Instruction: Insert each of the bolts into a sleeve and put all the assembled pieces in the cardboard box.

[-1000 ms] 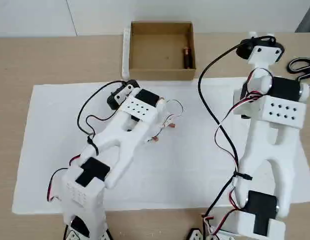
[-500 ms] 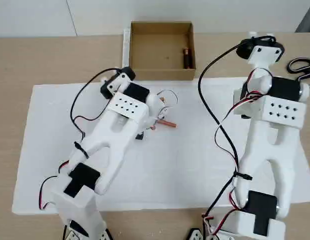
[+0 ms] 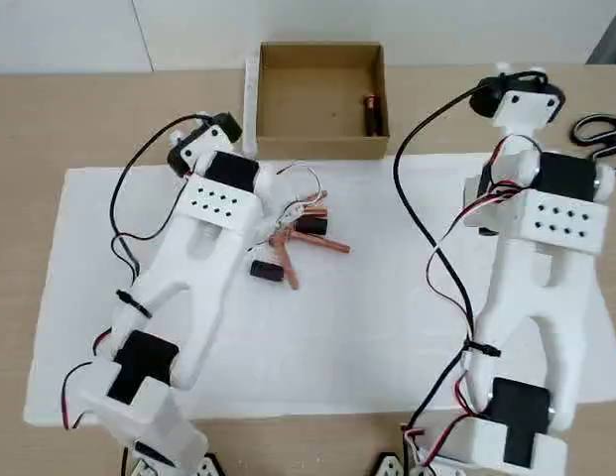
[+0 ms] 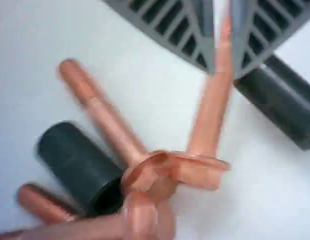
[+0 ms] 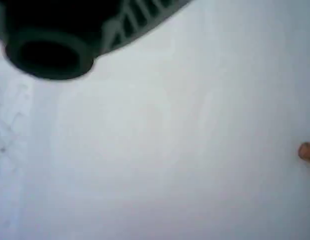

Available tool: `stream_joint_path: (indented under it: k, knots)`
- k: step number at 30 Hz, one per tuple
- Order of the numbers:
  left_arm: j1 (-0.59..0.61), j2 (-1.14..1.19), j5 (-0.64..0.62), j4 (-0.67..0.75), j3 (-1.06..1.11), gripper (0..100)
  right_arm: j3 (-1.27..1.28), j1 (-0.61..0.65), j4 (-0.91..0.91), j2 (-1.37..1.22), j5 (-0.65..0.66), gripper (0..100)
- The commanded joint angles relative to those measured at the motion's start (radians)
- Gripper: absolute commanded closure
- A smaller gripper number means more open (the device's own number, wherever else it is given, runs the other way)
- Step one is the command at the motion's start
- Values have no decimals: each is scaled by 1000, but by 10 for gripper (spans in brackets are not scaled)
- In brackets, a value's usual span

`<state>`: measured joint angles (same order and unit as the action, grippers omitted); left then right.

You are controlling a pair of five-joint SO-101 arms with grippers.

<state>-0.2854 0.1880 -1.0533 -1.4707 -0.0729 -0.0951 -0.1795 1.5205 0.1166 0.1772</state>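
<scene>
The left gripper [image 4: 222, 65] is above a copper-coloured bolt [image 4: 209, 115], its two ribbed jaws hovering over the plain shaft towards the end away from the head. The flanged head lies low in a small heap on the white sheet [image 3: 387, 327] covering the worktop [image 3: 109, 119]. There it touches the head of a second bolt [image 4: 97, 107], just beside a dark sleeve [image 4: 75, 165], and another sleeve [image 4: 282, 112] lies close to the jaws on the far side. The bolt looks light, stiff and smooth, so a round shaft held at one end may swivel or slip, and the wide head could drag its neighbours along. A hold nearer the head would probably leave the tip free for entering a sleeve. The right gripper [image 5: 80, 25] seems to carry a dark sleeve of its own [image 5: 50, 57], open mouth showing above the sheet, though the hold itself is partly hidden. That sleeve looks rigid and light, best gripped across its middle to keep the bore clear. One assembled piece [image 3: 370, 114] already lies against the wall of the cardboard box [image 3: 288, 99], so most of the task remains.
</scene>
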Motion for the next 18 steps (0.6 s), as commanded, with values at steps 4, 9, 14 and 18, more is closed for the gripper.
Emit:
stream_joint_path:
  k: [4, 9, 14, 18]
  knots:
    - [28, -57, 198, -57, -18, 994, -3, -8, -18, 50, -3, 995]
    - [54, -48, 311, -54, -18, 994, -3, -8, -18, 50, -3, 995]
    - [37, -48, 126, 0, -10, 993, -3, -7, -18, 50, -5, 995]
    - [-6, -6, 91, 17, -10, 992, -3, -7, -19, 50, -5, 995]
